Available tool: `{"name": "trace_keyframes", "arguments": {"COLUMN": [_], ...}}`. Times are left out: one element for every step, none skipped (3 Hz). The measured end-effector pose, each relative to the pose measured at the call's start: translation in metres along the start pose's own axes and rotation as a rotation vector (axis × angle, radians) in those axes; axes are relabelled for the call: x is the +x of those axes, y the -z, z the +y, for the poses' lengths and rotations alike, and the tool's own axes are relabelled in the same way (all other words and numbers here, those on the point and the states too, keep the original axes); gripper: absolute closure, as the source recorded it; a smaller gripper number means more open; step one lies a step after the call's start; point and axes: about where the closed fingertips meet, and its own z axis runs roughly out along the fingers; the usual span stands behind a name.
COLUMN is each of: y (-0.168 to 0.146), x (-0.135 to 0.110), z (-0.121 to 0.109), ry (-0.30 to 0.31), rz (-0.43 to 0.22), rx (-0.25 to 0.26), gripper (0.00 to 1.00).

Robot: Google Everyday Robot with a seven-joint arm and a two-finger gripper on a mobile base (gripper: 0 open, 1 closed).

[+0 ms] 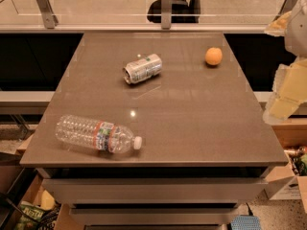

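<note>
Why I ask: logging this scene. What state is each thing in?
Water bottle: on its side, capped.
Can: on its side.
Orange: whole, resting on the table.
Gripper: at the table's right edge, touching none of these, nearest the orange.

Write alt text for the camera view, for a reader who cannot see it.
The robot's gripper hangs at the picture's right edge, beside a brown table and touching nothing on it. Nearest it, an orange sits at the table's far right; a can lies on its side mid-table, and a clear water bottle lies near the front left.
</note>
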Motion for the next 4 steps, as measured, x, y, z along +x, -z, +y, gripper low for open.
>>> {"name": "trace_keyframes", "arguments": {"y": [0.000, 0.007, 0.011, 0.003], "x": [0.000, -0.011, -0.034, -0.055], "z": [0.000, -0.012, -0.035, -0.056], "ry": [0.000, 0.061, 0.157, 0.234], "rz": [0.000, 0.002, 0.002, -0.017], "rx": [0.000, 0.030, 0.074, 0.101], "gripper": [0.00, 0.00, 0.00, 0.00]}}
